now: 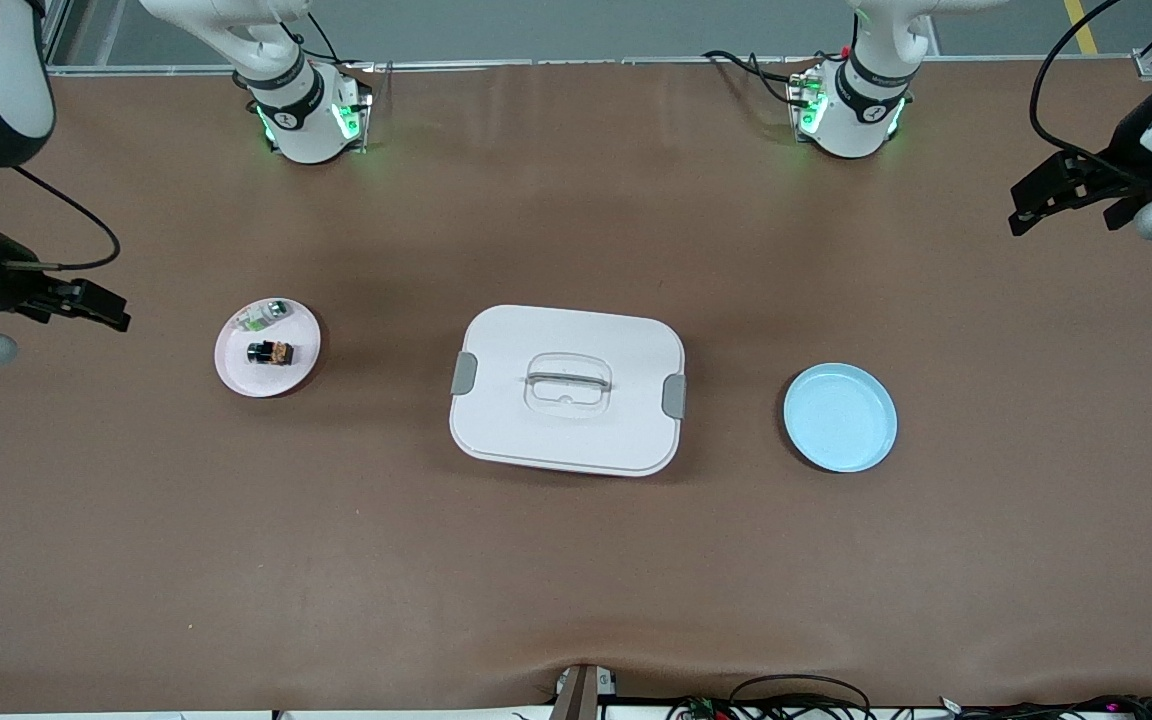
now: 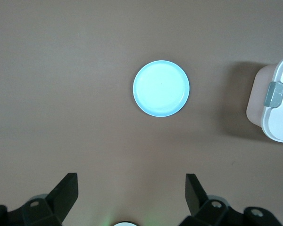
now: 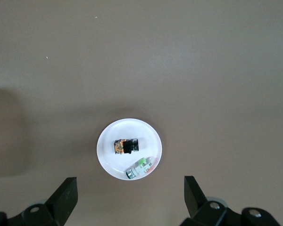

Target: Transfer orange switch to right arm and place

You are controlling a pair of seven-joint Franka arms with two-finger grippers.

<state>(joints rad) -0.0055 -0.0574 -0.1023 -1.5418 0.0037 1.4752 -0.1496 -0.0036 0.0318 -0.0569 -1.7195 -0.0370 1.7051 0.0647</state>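
Observation:
The orange switch (image 1: 270,352), a tiny black block with an orange middle, lies on a pale pink plate (image 1: 236,375) toward the right arm's end of the table. It also shows in the right wrist view (image 3: 125,146). My right gripper (image 1: 101,306) is open and empty, high over the table edge at that end, with the plate (image 3: 108,160) below its open fingers (image 3: 130,184). My left gripper (image 1: 1034,205) is open and empty, high over the left arm's end, and looks down on a light blue plate (image 2: 161,88).
A small green-and-white part (image 1: 266,314) shares the pink plate with the switch. A white lidded box (image 1: 568,388) with grey clips stands mid-table. The empty blue plate (image 1: 840,417) lies toward the left arm's end. Cables run along the table's near edge.

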